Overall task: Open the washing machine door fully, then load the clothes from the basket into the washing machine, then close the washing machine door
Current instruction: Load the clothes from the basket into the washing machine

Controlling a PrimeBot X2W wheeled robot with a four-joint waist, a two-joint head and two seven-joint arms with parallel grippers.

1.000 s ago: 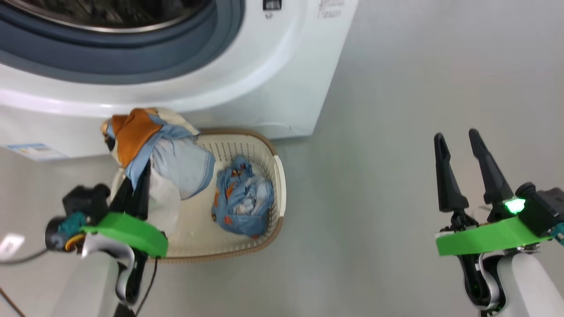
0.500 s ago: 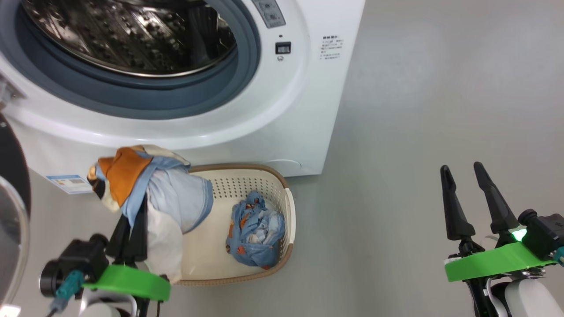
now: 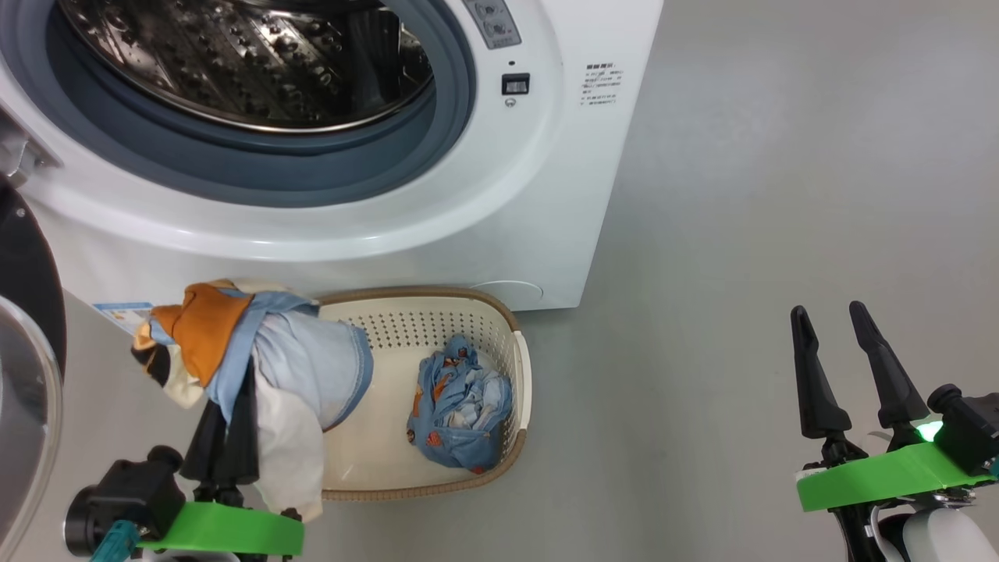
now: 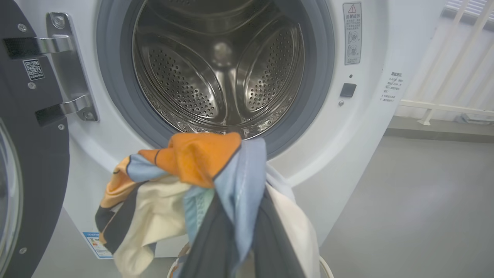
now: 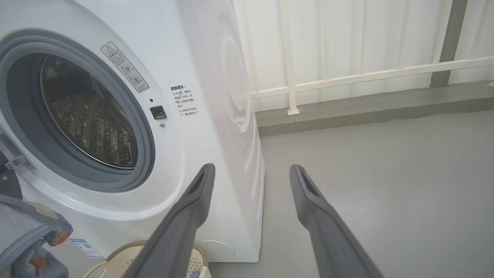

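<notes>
Midway through loading, the left claw (image 3: 228, 433) clamps a blue-and-orange garment (image 3: 296, 367) held up over the basket (image 3: 521, 375), facing the open drum (image 4: 220, 73) of the washing machine (image 3: 546, 195), its door (image 3: 31, 312) swung aside for clearance, while a second garment (image 3: 460, 406) waits in the basket and the right claw (image 3: 829, 312) hangs open, empty

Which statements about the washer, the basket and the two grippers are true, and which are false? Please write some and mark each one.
1. The washing machine door stands open. True.
2. The left gripper holds nothing. False: it is shut on an orange-and-blue garment.
3. The basket is empty. False: a blue garment lies in it.
4. The right gripper is open and holds nothing. True.
5. The drum holds clothes. False: the part seen is bare steel.
</notes>
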